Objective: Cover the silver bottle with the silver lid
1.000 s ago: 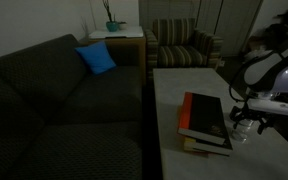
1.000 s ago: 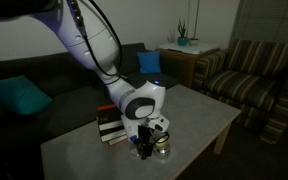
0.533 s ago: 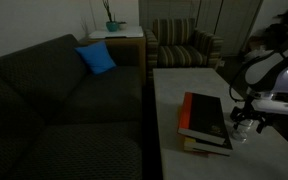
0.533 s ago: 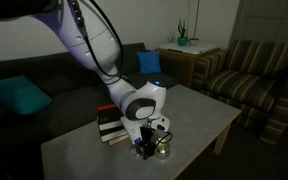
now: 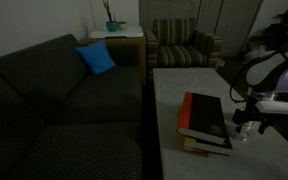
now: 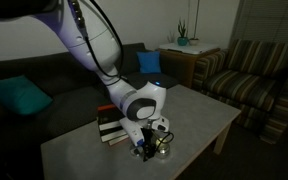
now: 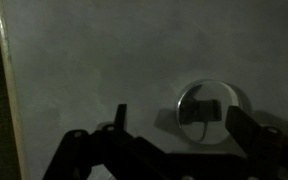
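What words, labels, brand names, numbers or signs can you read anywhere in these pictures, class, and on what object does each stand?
No text can be read in any view.
On the book stack, any title on the top cover is too small and dark to read.
On the small round silver metal piece, no label or marking shows in the wrist view.

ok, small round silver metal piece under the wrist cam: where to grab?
Likely opposite sides of its rim, coming straight down from above. The small round silver metal piece shows as a full circle on the pale table, no tab on top, so the rim is probably the part to pinch. The open tool sits off-centre; line it up first. Lid or bottle top: cannot tell.
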{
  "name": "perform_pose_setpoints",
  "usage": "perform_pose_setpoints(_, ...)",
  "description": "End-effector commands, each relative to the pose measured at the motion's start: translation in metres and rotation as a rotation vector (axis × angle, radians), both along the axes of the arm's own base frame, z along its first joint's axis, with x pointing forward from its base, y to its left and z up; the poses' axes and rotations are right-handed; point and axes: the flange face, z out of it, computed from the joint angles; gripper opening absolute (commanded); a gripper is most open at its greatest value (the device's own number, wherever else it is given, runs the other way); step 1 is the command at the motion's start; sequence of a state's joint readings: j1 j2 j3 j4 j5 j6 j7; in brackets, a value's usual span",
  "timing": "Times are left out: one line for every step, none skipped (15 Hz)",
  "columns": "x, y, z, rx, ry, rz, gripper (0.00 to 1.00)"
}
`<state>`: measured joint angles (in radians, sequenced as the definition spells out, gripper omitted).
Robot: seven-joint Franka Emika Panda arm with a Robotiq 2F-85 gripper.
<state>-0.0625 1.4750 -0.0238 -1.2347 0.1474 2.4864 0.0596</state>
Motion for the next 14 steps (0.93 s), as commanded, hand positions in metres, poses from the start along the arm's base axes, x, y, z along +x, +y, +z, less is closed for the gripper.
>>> perform_pose_setpoints(0.001,0.0,0.001,0.0,0.0,0.0,1.0)
perform_pose_setpoints(0.001,0.004,0.001,-0.013,-0.004,0.024,1.0)
perform_pose_setpoints(0.004,0.009,0.002,-0.024,-0.01,0.058,1.0)
perform_pose_setpoints(0.006,0.015,0.003,-0.031,-0.02,0.091,1.0)
perform_pose_setpoints(0.007,0.021,0.004,-0.039,-0.024,0.12,1.0)
perform_pose_setpoints(0.009,0.027,0.005,-0.048,-0.028,0.151,1.0)
perform_pose_setpoints(0.01,0.034,0.006,-0.07,-0.03,0.176,1.0)
perform_pose_setpoints(0.011,0.039,0.007,-0.081,-0.027,0.187,1.0)
perform_pose_setpoints(0.012,0.043,0.008,-0.097,-0.015,0.199,1.0)
perform_pose_setpoints(0.012,0.046,0.008,-0.103,-0.007,0.213,1.0)
perform_pose_setpoints(0.012,0.046,0.008,-0.101,0.005,0.224,1.0)
perform_pose_setpoints(0.01,0.045,0.007,-0.09,0.008,0.239,1.0)
perform_pose_setpoints(0.009,0.044,0.006,-0.09,0.009,0.242,1.0)
perform_pose_setpoints(0.008,0.04,0.005,-0.09,0.012,0.242,1.0)
